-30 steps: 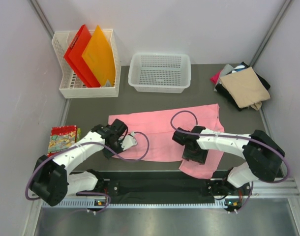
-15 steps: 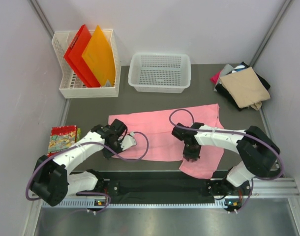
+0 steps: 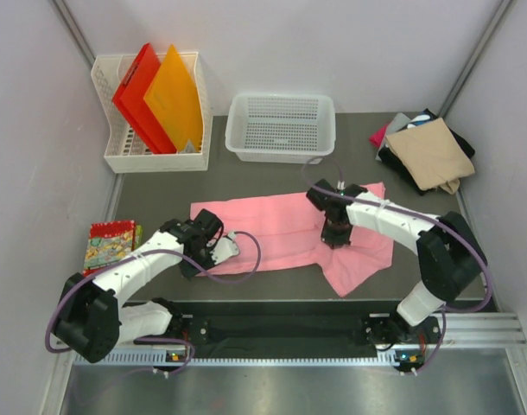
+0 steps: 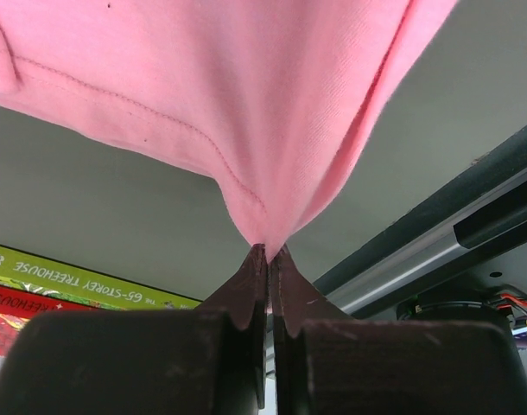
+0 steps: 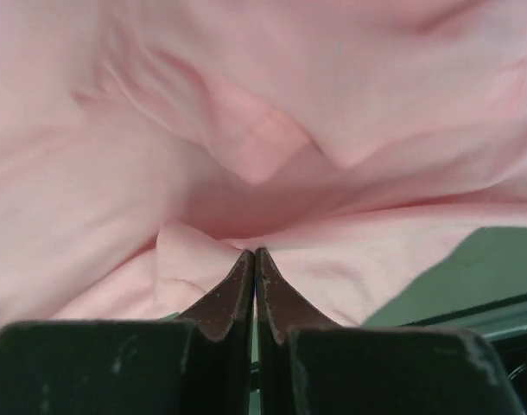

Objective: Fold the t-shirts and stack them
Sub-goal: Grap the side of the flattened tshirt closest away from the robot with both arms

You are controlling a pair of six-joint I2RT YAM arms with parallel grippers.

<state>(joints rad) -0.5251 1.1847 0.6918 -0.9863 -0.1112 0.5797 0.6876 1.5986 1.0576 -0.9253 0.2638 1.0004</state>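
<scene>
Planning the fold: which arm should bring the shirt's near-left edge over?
Probably left: the left gripper is shut on the pink t-shirt at that edge; the right gripper pinches farther right.

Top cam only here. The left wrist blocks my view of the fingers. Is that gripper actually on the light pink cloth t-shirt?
Observer: Yes. In the left wrist view the left gripper is shut on a pinch of the light pink t-shirt, right at its stitched hem.
Operator: And the right one?
Observer: The right gripper is shut too, with a small fold of the same shirt caught between its tips.
Operator: What's the colourful flat thing beside the left arm?
Observer: A book. The left wrist view reads "The 65-Storey Treehouse" on its green edge.
</scene>
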